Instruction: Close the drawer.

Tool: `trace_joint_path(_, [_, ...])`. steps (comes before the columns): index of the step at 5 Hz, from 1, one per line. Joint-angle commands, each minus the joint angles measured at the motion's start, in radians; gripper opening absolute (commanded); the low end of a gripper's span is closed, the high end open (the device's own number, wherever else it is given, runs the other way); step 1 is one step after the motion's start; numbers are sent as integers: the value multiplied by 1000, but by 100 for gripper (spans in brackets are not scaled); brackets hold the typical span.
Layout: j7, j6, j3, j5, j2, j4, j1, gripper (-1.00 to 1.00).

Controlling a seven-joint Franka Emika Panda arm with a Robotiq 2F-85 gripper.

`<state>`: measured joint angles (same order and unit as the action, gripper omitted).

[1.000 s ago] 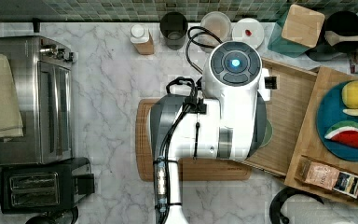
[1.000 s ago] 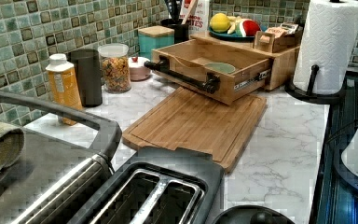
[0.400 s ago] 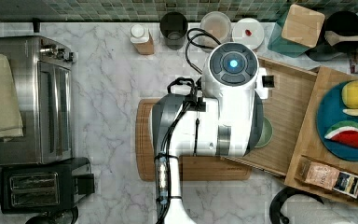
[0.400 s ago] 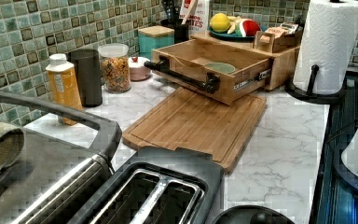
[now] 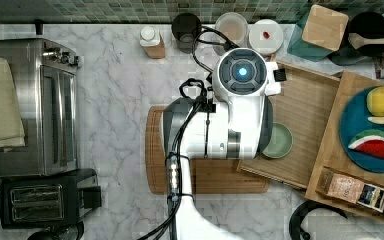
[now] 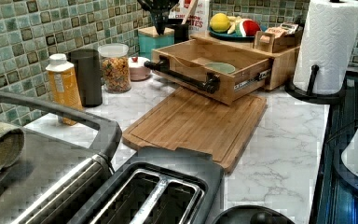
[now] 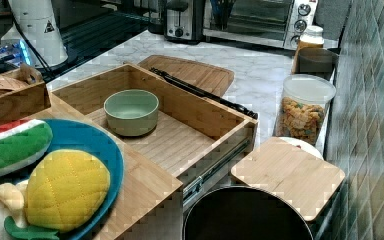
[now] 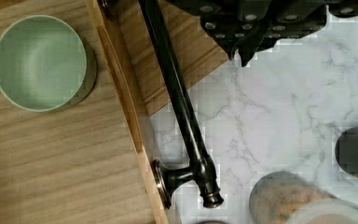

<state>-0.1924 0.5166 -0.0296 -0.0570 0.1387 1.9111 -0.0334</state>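
Observation:
The drawer [image 5: 310,110] is a light-wood tray, pulled out over the marble counter from under a wooden shelf. A green bowl [image 5: 279,141] sits on the drawer's floor [image 7: 180,135]. Across the drawer's front wall [image 6: 186,83] runs a black bar handle [image 6: 182,75]. In the top view my white arm [image 5: 230,120] hangs over the drawer's left part and hides that front wall. In the wrist view my gripper [image 8: 243,51] is dark, above the marble just beside the handle [image 8: 177,98] and apart from it. The bowl [image 8: 39,63] lies on the other side of the front wall.
A flat cutting board [image 6: 200,123] lies on the counter in front of the drawer. A cereal jar [image 6: 115,67], dark canister [image 6: 86,77] and orange bottle [image 6: 64,86] line the tiled wall. A toaster [image 5: 45,200], toaster oven [image 5: 27,107] and paper towel roll [image 6: 326,46] stand around.
My arm has shifted a little toward the tiled wall and slightly down. The drawer and bowl stay where they were.

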Motion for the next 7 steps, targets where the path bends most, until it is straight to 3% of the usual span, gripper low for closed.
trace_joint_path(1, [-128, -9, 29, -77, 182, -139, 42, -100])
trace_joint_path(4, [-76, 193, 8, -202, 231, -41, 63, -100])
trace_joint_path(6, [-102, 129, 10, -194, 259, -90, 50, -100])
trace_joint_path(7, [-162, 97, 15, -154, 275, -103, 15, -100])
